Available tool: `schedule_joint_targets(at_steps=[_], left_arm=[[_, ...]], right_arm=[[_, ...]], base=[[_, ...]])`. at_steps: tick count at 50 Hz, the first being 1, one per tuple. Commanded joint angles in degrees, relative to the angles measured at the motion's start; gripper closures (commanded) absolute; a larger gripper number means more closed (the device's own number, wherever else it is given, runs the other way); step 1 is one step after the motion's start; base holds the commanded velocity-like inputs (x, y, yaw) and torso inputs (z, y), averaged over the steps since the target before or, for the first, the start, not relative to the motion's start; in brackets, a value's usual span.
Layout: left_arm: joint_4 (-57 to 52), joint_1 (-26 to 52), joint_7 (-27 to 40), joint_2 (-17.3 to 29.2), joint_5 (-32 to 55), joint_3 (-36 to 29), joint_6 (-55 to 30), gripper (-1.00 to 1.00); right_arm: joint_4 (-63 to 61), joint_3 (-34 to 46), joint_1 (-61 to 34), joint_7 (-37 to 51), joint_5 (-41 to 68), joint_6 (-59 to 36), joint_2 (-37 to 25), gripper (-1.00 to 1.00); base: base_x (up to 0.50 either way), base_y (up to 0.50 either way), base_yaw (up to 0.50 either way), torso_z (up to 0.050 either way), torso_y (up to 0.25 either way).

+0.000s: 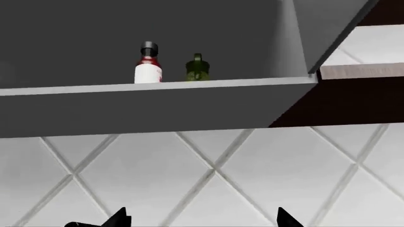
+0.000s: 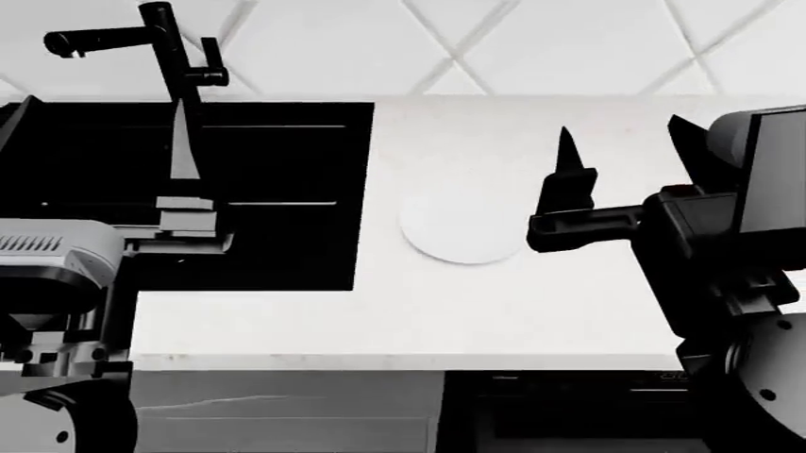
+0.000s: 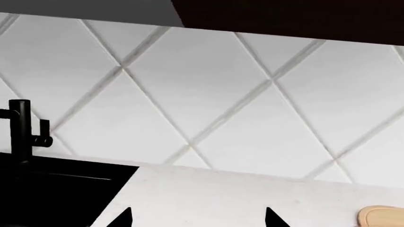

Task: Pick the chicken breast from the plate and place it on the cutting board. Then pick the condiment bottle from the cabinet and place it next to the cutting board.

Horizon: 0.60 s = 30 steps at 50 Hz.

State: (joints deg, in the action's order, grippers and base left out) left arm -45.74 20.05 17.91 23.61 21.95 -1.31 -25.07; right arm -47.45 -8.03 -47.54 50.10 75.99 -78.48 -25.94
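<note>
Bottle work looked next: the condiment bottle (image 1: 148, 64) stood on the cabinet shelf (image 1: 158, 88) beside a green jar (image 1: 196, 68). I held the left gripper (image 1: 202, 218) spread, wanting a centred, level approach. The plate (image 2: 460, 229) lay bare.

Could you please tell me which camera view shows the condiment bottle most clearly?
The left wrist view: the condiment bottle stands upright on the open cabinet shelf, beside a small green bottle, with its black cap and white label unobstructed. The head and right wrist views show nothing of it.
</note>
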Motion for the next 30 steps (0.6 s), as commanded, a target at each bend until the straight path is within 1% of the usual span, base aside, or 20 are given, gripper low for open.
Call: schedule_joint_targets(at_steps=[1, 30], left_arm=[[0.03, 0.03, 0.18, 0.20, 0.24, -0.02, 0.02, -1.00], [-0.24, 0.13, 0.75, 0.72, 0.80, 0.08, 0.11, -1.00]], right_arm=[[-0.73, 0.54, 1.21, -0.88, -1.04, 1.75, -0.58, -1.00], [-0.75, 1.32, 2.70, -1.84, -1.41, 4.70, -1.43, -1.00]], base=[[-0.01, 0.50, 0.00, 0.000, 0.000], [0.00, 0.50, 0.00, 0.000, 0.000]])
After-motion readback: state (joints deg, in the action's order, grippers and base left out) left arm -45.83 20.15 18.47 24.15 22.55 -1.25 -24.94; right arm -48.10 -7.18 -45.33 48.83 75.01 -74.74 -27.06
